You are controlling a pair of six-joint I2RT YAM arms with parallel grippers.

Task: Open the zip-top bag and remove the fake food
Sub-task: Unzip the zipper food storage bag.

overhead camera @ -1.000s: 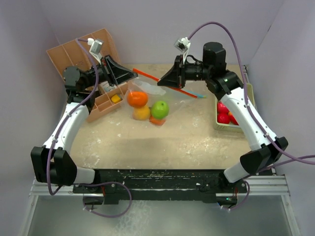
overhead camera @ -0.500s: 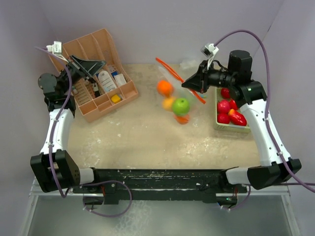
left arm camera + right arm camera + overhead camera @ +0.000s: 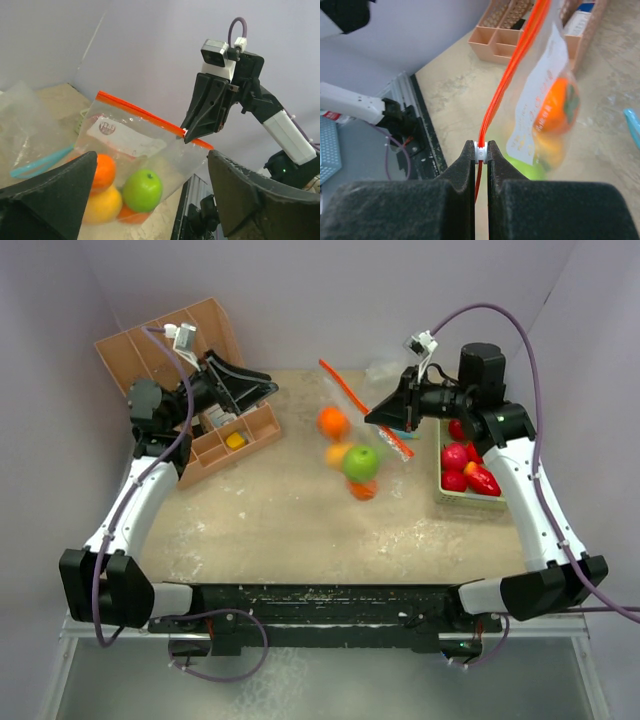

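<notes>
So the fake food (image 3: 361, 462) is sitting in the low end of the zip-top bag (image 3: 150, 145), just right of centre in the overhead view. It's glossy little plastic balls: two orange, one yellowish, one green, looking a bit blurred. More red ones are lying in the pale green tray (image 3: 445, 495) at the right edge.

The bag is thin, clear, crinkly film with a white label and an orange zip strip (image 3: 506, 90) along the top. The right gripper (image 3: 480, 150) is pinching the tiny white slider (image 3: 480, 145) on that strip, jaws nearly touching. It's holding that corner up, so the bag is hanging and the fruit is pooling at the bottom. Can't tell if the seal is parted anywhere.

The left gripper (image 3: 262, 395) is spread wide with nothing in it. It's hovering at the upper left over the salmon plastic organizer (image 3: 200, 465), foam-padded fingers aiming at the bag. My guess is it's lining up to grab the strip's free end so the slider has something to pull against.
</notes>
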